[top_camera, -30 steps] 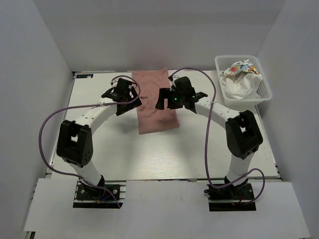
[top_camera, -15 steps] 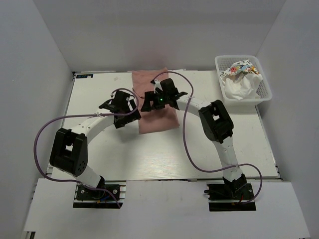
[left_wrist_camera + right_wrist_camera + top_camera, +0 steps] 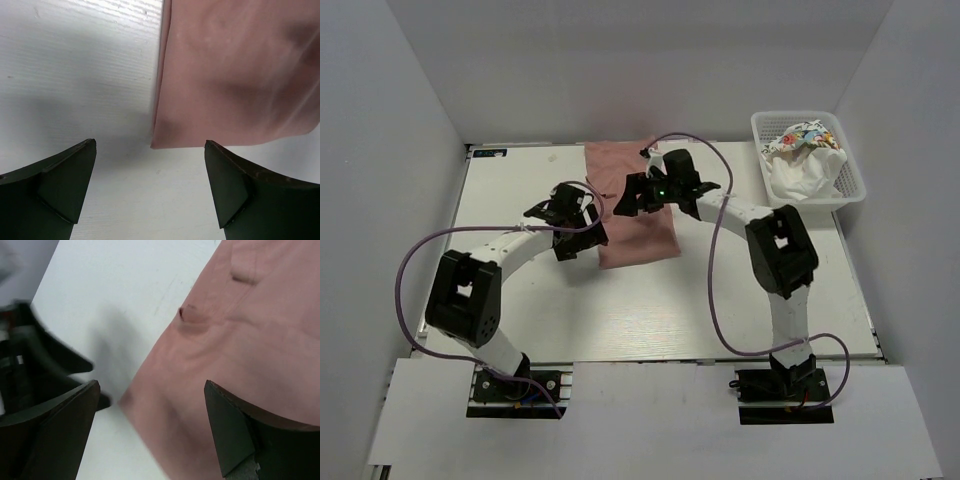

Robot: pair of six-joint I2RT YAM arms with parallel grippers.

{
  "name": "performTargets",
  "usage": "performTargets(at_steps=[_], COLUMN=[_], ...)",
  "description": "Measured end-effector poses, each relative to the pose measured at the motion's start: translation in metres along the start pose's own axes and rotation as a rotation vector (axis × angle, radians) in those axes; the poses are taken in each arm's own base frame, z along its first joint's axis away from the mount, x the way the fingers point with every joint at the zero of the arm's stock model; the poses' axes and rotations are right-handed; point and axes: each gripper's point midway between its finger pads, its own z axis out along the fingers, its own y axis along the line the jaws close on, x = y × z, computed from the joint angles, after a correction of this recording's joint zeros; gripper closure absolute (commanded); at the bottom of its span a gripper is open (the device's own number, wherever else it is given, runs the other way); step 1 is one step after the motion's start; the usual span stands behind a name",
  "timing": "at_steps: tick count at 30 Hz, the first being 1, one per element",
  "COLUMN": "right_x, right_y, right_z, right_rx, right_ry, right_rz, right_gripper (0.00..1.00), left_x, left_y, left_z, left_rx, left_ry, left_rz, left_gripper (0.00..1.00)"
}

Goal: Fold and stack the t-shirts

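Pink t-shirt (image 3: 638,240): folded flat, smooth rectangle.
Left gripper (image 3: 150,155): spread, at its corner.
Right gripper (image 3: 151,390): spread, above it.

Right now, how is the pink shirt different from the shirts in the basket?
The pink t-shirt lies flat as a neat rectangle on the table; the basket t-shirts sit crumpled in the white basket. The pink t-shirt shows one plain colour; the basket t-shirts are white, one with colourful print. Both are soft cloth.
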Motion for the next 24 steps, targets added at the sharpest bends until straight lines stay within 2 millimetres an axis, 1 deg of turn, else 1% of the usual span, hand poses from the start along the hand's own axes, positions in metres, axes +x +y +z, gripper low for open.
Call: performTargets(at_steps=[4,6,7,8,9,11,12,14,15,17,18,19,21,22,24], right_x=[-0.007,-0.005,0.001,0.011,0.018,0.039,0.050,0.074,0.086,0.109,0.117,0.125,0.130,0.130,0.130], right_y=[0.018,0.016,0.011,0.003,-0.001,-0.016,-0.023,-0.035,-0.040,-0.045,-0.046,-0.047,-0.048,-0.048,-0.049], right_z=[-0.043,-0.065,-0.075,-0.087,-0.093,-0.105,-0.110,-0.115,-0.116,-0.120,-0.121,-0.123,-0.124,-0.124,-0.124], right_rx=[0.046,0.081,0.106,0.139,0.157,0.215,0.243,0.292,0.312,0.342,0.351,0.358,0.366,0.367,0.364], right_ry=[-0.055,-0.083,-0.089,-0.094,-0.089,-0.070,-0.056,-0.012,0.010,0.059,0.078,0.097,0.112,0.112,0.112], right_rz=[0.012,0.038,0.056,0.085,0.104,0.157,0.181,0.231,0.249,0.284,0.297,0.310,0.322,0.324,0.326], right_gripper=[0.10,0.10,0.10,0.10,0.10,0.10,0.10,0.10,0.10,0.10,0.10,0.10,0.10,0.10,0.10], left_x=[0.016,0.025,0.030,0.033,0.036,0.037,0.036,0.037,0.038,0.041,0.043,0.044,0.048,0.049,0.049], left_y=[0.000,0.000,-0.001,-0.002,-0.003,-0.008,-0.011,-0.014,-0.013,-0.013,-0.013,-0.013,-0.014,-0.015,-0.016], left_z=[0.016,0.024,0.027,0.031,0.034,0.037,0.038,0.040,0.040,0.041,0.041,0.041,0.042,0.042,0.044], left_rx=[-0.004,-0.006,-0.007,-0.008,-0.009,-0.008,-0.002,0.003,0.001,0.001,0.004,0.008,0.016,0.020,0.023], left_ry=[0.066,0.100,0.117,0.134,0.144,0.156,0.155,0.158,0.161,0.168,0.172,0.175,0.183,0.183,0.184], left_rz=[0.017,0.028,0.033,0.040,0.045,0.059,0.065,0.075,0.077,0.080,0.081,0.080,0.084,0.084,0.084], left_gripper=[0.01,0.01,0.01,0.02,0.06,0.12,0.19,0.25,0.32,0.38,0.43,0.44,0.49,0.54,0.59])
